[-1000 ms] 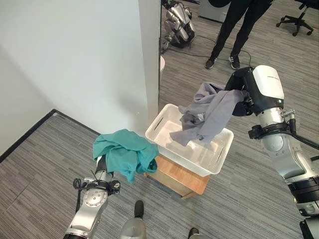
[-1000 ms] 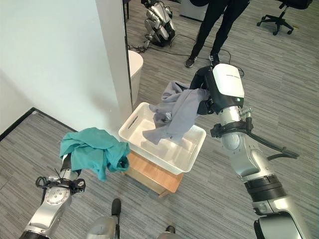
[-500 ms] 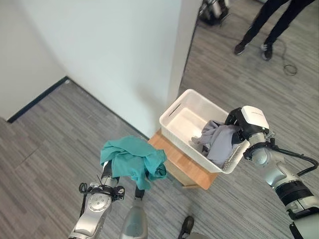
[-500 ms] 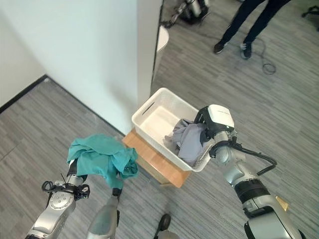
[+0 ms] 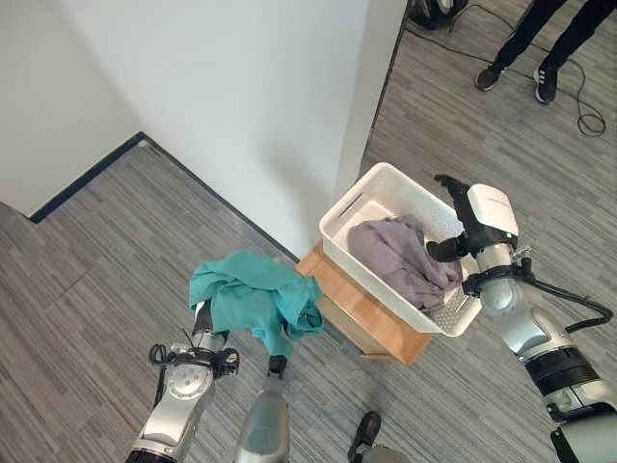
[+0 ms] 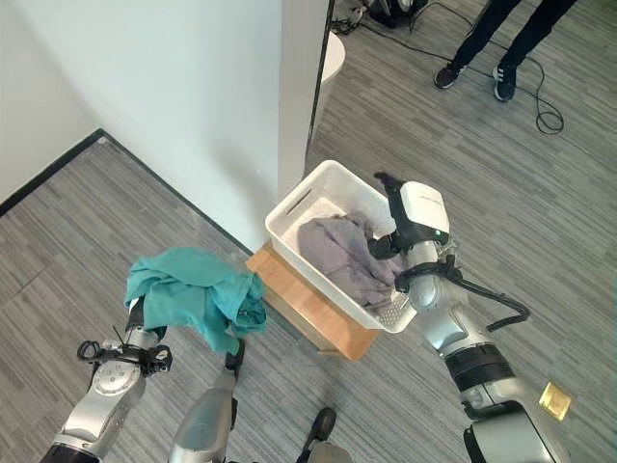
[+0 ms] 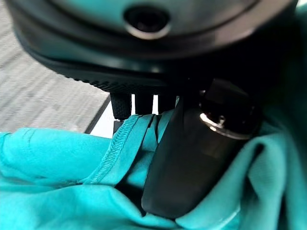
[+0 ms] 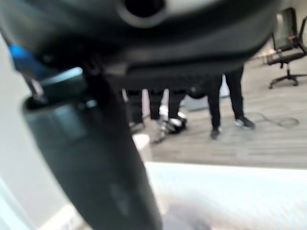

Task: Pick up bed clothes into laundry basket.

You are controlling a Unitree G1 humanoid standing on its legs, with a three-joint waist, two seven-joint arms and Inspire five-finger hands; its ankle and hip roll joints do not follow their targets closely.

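Fingers of the right hand (image 5: 453, 217) are spread apart above the white laundry basket (image 5: 359, 200), where the grey garment (image 5: 400, 258) lies. Left hand (image 7: 192, 158) is clamped on the teal garment (image 5: 253, 297), beside the wooden stand (image 5: 371, 323).

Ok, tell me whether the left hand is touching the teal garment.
Touching. The left wrist view shows the left hand with its thumb pinching the teal garment.

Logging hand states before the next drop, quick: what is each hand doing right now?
Left hand: shut on the teal garment.
Right hand: open, above the white laundry basket that holds the grey garment.
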